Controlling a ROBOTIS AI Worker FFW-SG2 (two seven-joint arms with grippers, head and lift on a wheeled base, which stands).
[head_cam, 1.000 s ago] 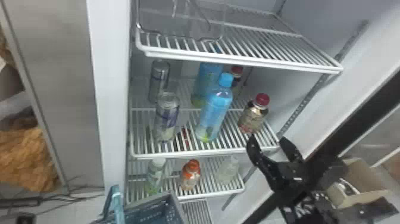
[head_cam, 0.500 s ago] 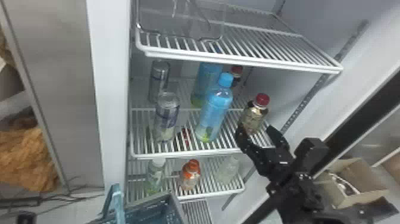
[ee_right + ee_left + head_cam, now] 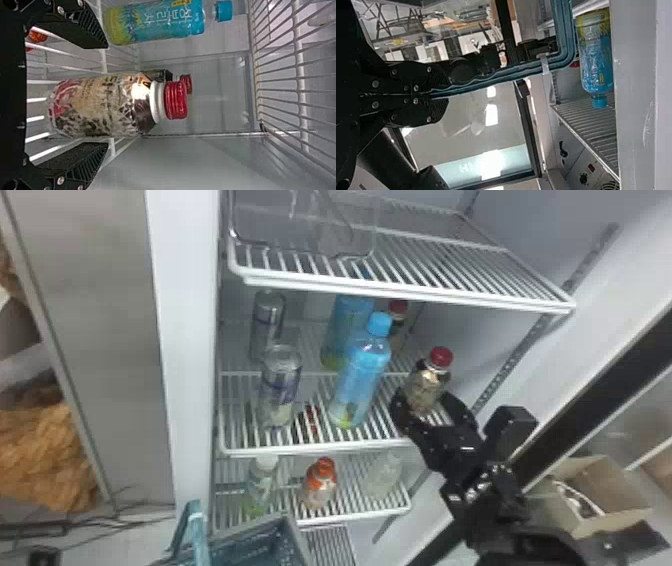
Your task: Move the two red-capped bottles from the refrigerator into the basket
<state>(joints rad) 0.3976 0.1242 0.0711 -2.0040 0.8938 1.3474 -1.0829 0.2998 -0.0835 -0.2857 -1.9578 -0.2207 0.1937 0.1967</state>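
Right claw [image 3: 425,396] gapes open, the front red-capped bottle [image 3: 424,386] standing between its fingers. Left claw [image 3: 439,95] grips the basket's handle [image 3: 496,77].

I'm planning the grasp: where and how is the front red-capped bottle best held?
Likely mid-body: the front bottle stands upright, broad and round below its narrow neck. Come level from the front of the shelf, the right claw closing from both sides.
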